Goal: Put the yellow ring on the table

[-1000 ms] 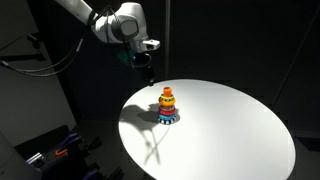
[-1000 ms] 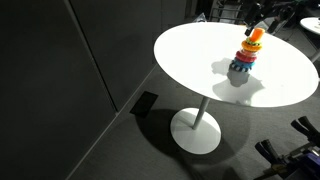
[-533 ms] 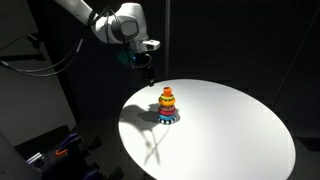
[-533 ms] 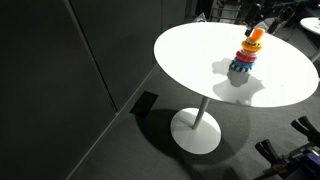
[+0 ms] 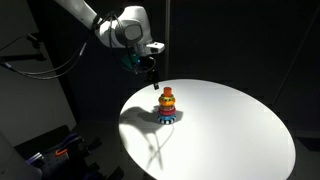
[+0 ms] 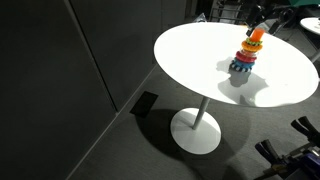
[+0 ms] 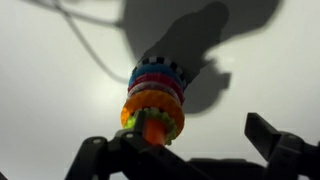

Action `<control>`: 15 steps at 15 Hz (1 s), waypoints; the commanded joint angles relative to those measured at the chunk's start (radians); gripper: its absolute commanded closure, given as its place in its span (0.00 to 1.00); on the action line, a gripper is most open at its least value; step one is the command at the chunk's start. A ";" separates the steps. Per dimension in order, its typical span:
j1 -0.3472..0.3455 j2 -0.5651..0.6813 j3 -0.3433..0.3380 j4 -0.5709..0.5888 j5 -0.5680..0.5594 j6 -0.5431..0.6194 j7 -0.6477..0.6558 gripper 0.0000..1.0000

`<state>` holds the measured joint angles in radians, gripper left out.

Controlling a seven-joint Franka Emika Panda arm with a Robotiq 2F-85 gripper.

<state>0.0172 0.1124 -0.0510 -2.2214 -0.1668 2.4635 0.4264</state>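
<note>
While the hand [image 5: 153,84] hangs spread, the yellow ring [image 5: 167,98] lies flat, hole upward.

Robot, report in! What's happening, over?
Gripper open, above the toy stack. Yellow ring near its top, not on the table yet. Nothing blocking.

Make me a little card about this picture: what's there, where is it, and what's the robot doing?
Toy: stack of coloured rings, standing upright
Where: on the white round table, nearer the arm's side
Colours: blue at the bottom, red and orange higher up
End effector: hovers over the top of the stack, fingers open
Loose rings: none seen off the stack
Yellow ring: too small to pick out
</note>
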 commanded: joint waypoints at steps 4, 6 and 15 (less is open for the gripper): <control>-0.003 0.065 -0.046 0.015 -0.060 0.078 0.061 0.00; 0.003 0.088 -0.060 0.020 -0.070 0.118 0.070 0.00; 0.036 0.165 -0.116 0.042 -0.086 0.208 0.105 0.00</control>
<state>0.0326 0.2489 -0.1373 -2.2097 -0.2153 2.6541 0.4892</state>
